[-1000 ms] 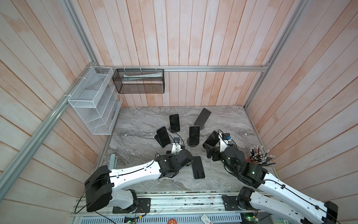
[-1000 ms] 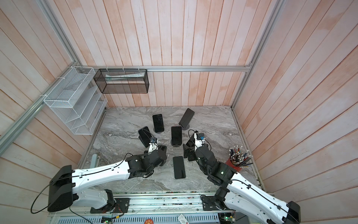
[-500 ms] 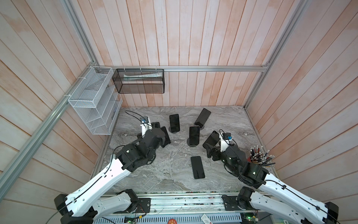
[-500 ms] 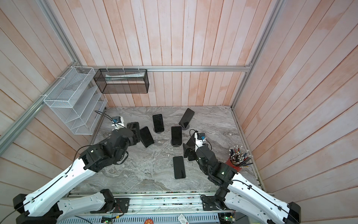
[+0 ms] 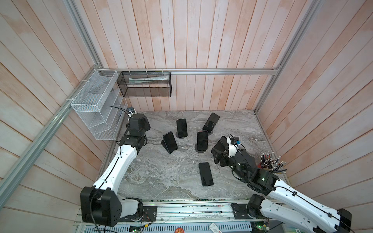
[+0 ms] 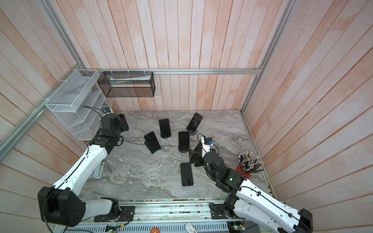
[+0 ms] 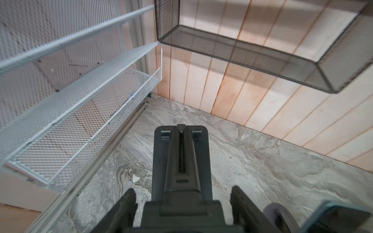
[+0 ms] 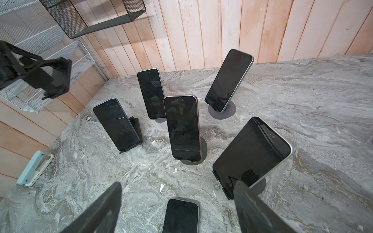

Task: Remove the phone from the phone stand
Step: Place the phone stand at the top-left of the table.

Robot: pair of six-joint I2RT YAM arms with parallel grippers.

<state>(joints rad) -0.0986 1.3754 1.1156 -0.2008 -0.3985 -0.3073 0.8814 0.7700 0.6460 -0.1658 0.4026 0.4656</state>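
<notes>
Leftmost, beside the white wire rack (image 5: 94, 113): left gripper (image 7: 182, 191) closed on an empty black phone stand (image 7: 180, 153), lifted clear of the marble table (image 5: 161, 181). Further right, mid-table, leaning in their stands: blue-edged phone (image 5: 170, 141), dark phone (image 5: 181, 128) farther back, purple-edged phone (image 5: 202, 140), green-edged phone (image 5: 211, 122) farthest. Nearer, flat on the marble: bare phone (image 5: 205, 174). Right of that, propped on a round-based stand: white-edged phone (image 8: 252, 153). Just beside it: right gripper (image 8: 177, 183), spread wide, holding nothing. Rightmost: red pencil cup (image 5: 270, 163).
</notes>
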